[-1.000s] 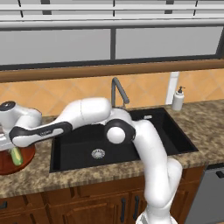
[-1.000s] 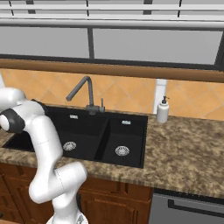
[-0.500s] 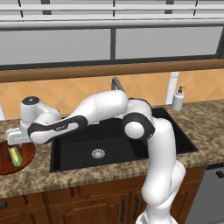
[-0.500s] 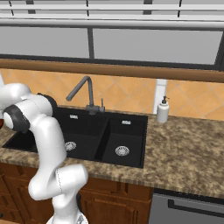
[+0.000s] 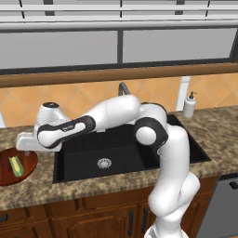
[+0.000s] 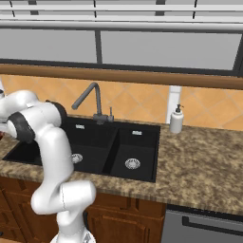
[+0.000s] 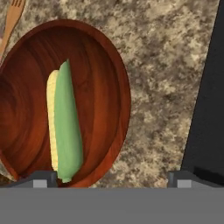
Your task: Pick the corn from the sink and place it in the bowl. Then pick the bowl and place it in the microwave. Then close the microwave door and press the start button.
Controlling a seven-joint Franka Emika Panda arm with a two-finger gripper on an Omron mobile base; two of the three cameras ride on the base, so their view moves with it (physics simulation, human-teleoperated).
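As seen from the hand view, nearest first:
Gripper (image 7: 111,178): jaws spread wide, grasping nothing, above the bowl's edge.
Corn (image 7: 64,121): lies inside the bowl, off toward one fingertip, untouched.
Bowl (image 7: 114,78): on the counter (image 7: 162,87), beside the sink (image 5: 125,155).

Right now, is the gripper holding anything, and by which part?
Nothing is held. The gripper is open above the counter; the yellow, green-husked corn lies loose in the reddish-brown wooden bowl.

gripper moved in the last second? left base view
Yes. The gripper has lifted off the bowl and slid right, toward the sink. It is open; the corn lies in the bowl.
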